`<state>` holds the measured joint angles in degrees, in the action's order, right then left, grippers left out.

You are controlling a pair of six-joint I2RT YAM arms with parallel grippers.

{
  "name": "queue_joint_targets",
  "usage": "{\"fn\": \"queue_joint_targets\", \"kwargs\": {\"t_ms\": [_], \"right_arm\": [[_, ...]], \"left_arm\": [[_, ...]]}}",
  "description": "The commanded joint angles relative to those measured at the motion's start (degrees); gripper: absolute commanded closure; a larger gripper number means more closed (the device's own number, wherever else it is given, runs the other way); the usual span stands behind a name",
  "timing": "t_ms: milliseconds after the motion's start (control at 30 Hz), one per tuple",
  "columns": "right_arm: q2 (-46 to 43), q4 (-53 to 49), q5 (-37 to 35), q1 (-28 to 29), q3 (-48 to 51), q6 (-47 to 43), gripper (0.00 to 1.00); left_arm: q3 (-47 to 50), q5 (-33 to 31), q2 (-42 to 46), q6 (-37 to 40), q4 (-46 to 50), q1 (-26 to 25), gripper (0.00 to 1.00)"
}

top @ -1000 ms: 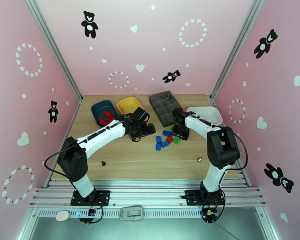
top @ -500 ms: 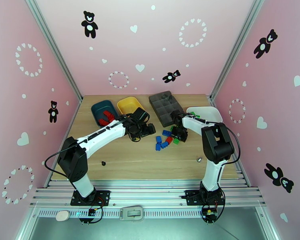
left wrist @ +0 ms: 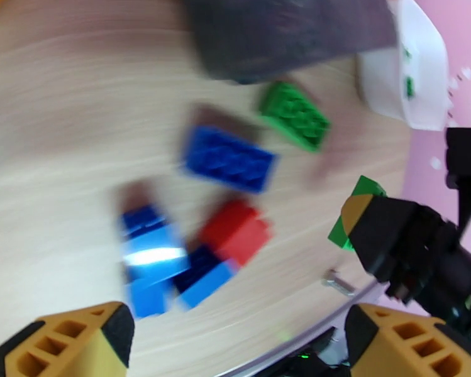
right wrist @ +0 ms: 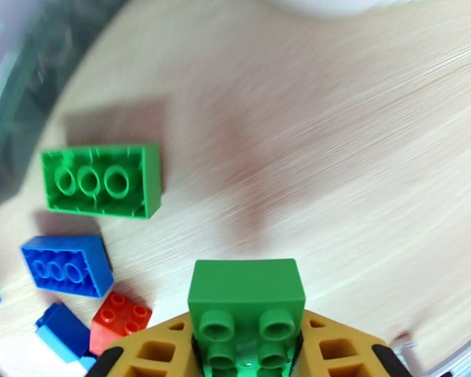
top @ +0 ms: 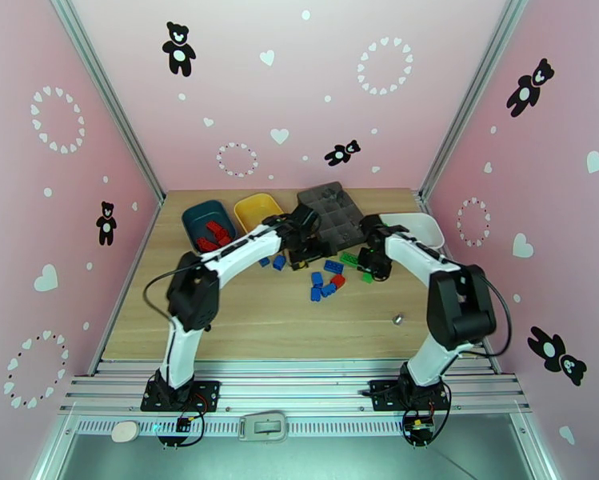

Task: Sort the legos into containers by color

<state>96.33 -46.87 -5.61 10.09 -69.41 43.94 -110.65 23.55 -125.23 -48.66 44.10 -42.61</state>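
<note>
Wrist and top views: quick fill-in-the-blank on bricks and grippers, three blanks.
1. The brick held in the right gripper is ___.
2. The teal tray holds ___ bricks.
3. The left gripper is ___.
Missing words: green; red; open.

My fingers (right wrist: 148, 354) are orange-black; I see a green brick (right wrist: 244, 296), blue brick (right wrist: 65, 264), red brick (right wrist: 119, 318), teal tray (top: 189, 218), yellow tray (top: 255, 210) and white tray (top: 425, 227).
</note>
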Motion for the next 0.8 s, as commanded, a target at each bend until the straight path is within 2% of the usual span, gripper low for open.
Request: {"fn": "queue_joint_targets", "kwargs": {"t_ms": [0,200,300,400,533,767], "right_arm": [[-1.38,-3.28,-1.97,-3.42,-4.16,-4.27,0.68],[3.35,-5.55,-2.95,-9.55,-14.28,-8.29,0.68],[7.2,-6.36,-4.11,-11.25,-19.53,-9.18,0.68],[10.85,-6.84,-5.54,-12.41,-23.85,-9.09,0.68],[15.79,-7.72,-6.59,-13.21,-29.37,-9.36,0.64],[21.78,-9.43,-5.24,-13.42,-37.58,-10.53,0.44]], "left_arm": [[-10.13,10.26,-6.0,-0.96,-0.71,-1.41,0.06],[-33.29,16.54,-20.2,-5.21,2.23,-2.3,0.06],[-39.51,17.73,-24.12,-8.8,0.73,-2.02,0.06],[-39.39,17.82,-24.26,-11.26,-1.83,-1.48,0.06],[-36.99,17.34,-22.53,-10.36,-1.62,-0.9,0.06],[-31.19,14.46,-17.43,-5.83,1.0,0.06,0.06]]}}
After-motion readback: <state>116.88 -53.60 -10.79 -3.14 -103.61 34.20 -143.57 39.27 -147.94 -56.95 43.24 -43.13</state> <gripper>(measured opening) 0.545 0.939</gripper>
